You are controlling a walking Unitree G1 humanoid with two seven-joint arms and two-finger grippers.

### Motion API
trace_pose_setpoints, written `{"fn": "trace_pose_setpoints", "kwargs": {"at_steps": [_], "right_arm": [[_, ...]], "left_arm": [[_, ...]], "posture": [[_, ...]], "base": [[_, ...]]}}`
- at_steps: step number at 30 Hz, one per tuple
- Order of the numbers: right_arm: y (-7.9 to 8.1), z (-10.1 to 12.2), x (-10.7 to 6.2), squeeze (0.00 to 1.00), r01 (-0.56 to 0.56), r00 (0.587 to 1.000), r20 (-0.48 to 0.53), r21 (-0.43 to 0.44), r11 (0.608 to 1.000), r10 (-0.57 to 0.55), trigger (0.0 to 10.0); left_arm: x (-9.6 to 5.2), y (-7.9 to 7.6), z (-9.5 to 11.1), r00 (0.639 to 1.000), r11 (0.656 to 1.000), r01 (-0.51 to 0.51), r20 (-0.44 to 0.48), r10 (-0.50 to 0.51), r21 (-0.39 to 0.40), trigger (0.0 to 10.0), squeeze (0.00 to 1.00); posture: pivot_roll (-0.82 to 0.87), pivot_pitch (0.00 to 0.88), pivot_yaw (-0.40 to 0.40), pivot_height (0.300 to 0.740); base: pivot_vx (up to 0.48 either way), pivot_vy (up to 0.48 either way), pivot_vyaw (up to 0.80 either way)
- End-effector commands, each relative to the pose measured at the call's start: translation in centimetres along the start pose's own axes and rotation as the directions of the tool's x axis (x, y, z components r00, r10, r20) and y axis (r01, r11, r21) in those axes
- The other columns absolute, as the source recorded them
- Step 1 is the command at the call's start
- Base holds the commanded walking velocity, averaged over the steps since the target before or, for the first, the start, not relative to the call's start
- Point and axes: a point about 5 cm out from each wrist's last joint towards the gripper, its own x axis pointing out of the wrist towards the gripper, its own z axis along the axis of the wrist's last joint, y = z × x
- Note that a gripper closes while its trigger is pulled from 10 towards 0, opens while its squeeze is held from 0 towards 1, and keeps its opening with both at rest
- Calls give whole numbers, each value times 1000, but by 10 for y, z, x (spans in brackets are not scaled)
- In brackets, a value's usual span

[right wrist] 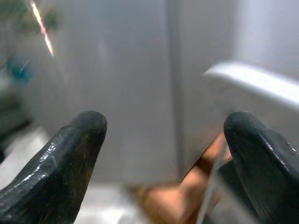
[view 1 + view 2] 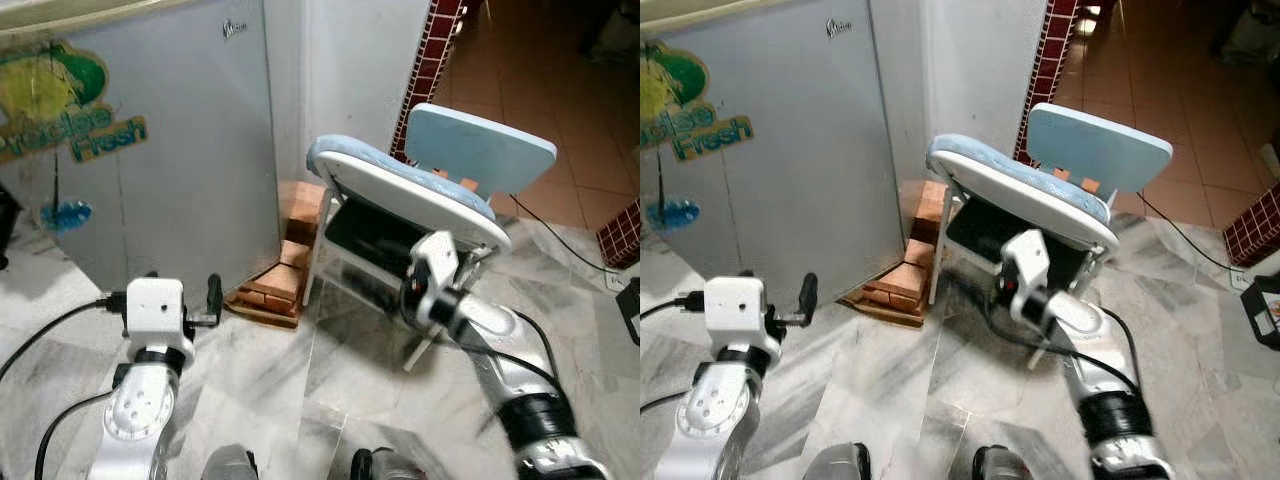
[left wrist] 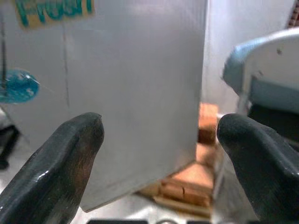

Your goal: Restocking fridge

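Fridge (image 2: 170,130) stands shut at eleven o'clock, door sealed, bricks (image 2: 285,275) at its corner. Left claw (image 3: 154,154) hovers before it, fingers wide apart; right claw (image 1: 163,158) likewise spread and empty, beside the chair (image 2: 420,185). Whether stocking lies ahead or is done, can't tell.

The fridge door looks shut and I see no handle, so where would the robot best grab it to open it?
Probably the door's free vertical edge on the fridge, nearest the chair. The front is flat and bare, so that edge is the only grip. The left gripper, open, already faces it.
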Motion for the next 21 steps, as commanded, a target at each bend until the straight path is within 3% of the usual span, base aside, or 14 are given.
{"fn": "trace_pose_setpoints", "kwargs": {"at_steps": [1,4,8,13,21], "right_arm": [[-14,10,-2,0,245,968,57,-2,970,-244,10000],[-19,11,-6,0,365,930,61,-10,931,-364,10000],[-21,17,-13,0,409,911,95,-71,910,-402,10000],[-26,8,-27,0,466,885,68,-123,876,-461,10000],[-24,-15,-46,0,545,835,-8,-132,828,-551,10000]], "left_arm": [[4,-5,-1,1000,998,6,30,-7,56,10000,0],[9,-9,7,995,996,9,99,-18,88,10000,0],[12,-6,9,995,998,-20,104,13,66,10000,0],[6,0,-5,996,996,-84,37,84,-11,10000,0],[-4,-2,-19,997,997,-77,-4,77,-13,10000,0]], "posture": [[33,77,-4,740],[17,74,-11,740],[13,77,-10,740],[6,66,8,740],[-1,41,49,740]], "base": [[0,0,0],[0,0,0],[0,61,0],[0,409,0],[0,467,0]]}}
